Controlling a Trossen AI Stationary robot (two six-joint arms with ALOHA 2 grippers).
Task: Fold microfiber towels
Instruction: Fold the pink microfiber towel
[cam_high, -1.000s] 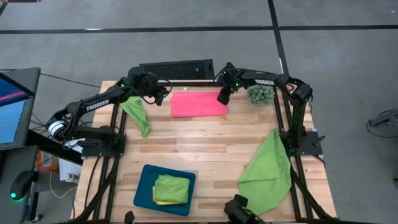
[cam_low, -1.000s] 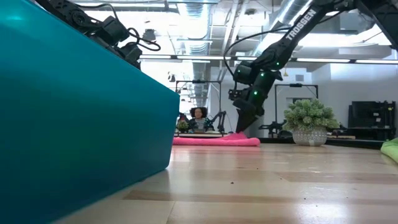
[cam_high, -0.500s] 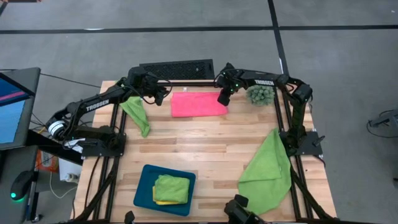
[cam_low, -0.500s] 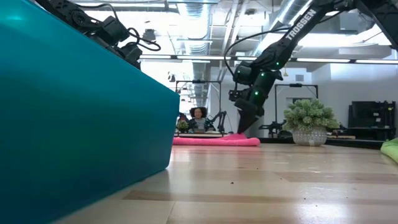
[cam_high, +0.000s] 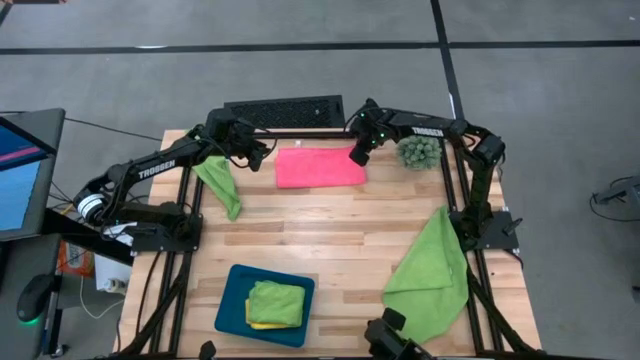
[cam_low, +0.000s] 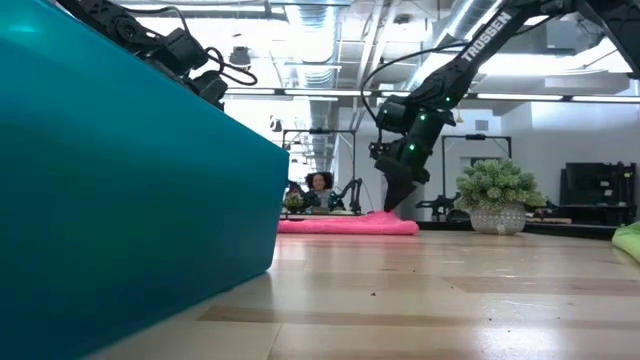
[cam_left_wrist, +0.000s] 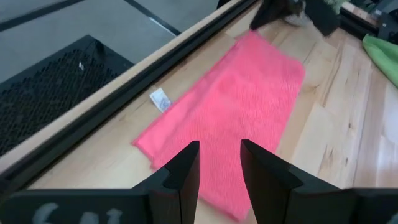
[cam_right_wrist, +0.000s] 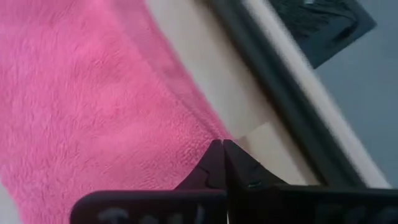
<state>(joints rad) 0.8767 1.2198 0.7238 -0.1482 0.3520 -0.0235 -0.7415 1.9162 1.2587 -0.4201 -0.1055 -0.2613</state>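
Bright lamps on the ceiling (cam_low: 330, 30) are shining down and glaring white. The teal tray (cam_low: 120, 200) up close is looking blurry. The pink towel (cam_right_wrist: 93, 93) is looking fuzzy too.

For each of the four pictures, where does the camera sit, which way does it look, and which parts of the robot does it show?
High view: above the table, looking down; both arms, pink towel, tray.
Low view: at tabletop height, looking level; right gripper at the pink towel's corner.
Left wrist view: behind the left gripper, open above the pink towel.
Right wrist view: behind the right gripper, shut at the towel's corner.
All four views share the pink towel.
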